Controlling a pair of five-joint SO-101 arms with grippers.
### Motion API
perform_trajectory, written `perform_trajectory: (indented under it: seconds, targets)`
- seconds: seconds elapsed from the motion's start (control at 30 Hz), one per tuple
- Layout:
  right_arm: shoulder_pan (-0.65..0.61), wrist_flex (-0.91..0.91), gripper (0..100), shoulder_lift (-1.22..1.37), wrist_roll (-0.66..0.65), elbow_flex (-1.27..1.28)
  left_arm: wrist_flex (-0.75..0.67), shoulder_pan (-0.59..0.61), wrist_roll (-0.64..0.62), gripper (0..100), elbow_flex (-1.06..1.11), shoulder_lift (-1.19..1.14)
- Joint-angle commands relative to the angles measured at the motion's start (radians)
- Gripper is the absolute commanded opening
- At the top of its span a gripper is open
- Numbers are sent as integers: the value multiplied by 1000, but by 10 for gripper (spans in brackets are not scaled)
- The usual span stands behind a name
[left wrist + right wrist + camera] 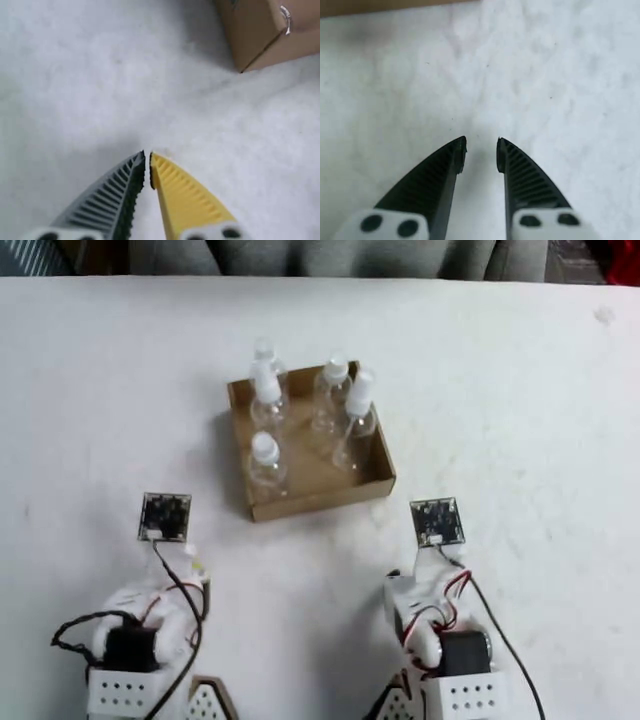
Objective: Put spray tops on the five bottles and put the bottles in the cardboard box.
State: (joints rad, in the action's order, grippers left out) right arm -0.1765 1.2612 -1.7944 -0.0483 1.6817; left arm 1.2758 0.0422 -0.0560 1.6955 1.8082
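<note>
The cardboard box [320,498] sits in the middle of the white table. Several clear bottles stand inside it, each with a white spray top: one near the front left [265,462], two at the back left [268,398], two at the right [357,412]. Both arms are folded back at the near edge, well short of the box. My left gripper [147,155] hangs shut just above bare table, with a corner of the box [255,35] beyond it. My right gripper [481,150] is open by a narrow gap with nothing in it, and the box wall [395,5] lies ahead.
The left arm's base [125,650] and the right arm's base [445,650] stand at the table's near edge with loose cables. Bare white table [520,390] stretches to both sides of the box and behind it.
</note>
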Motion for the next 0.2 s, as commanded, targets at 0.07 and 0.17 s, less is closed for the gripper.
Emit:
perform_trajectory:
  seconds: [0.07,0.17]
  targets:
    - [4,5,67,-7,-3,9,5,-7,8,20,-3,7]
    - [4,5,67,-7,-3,9,5,-7,8,20,-3,7]
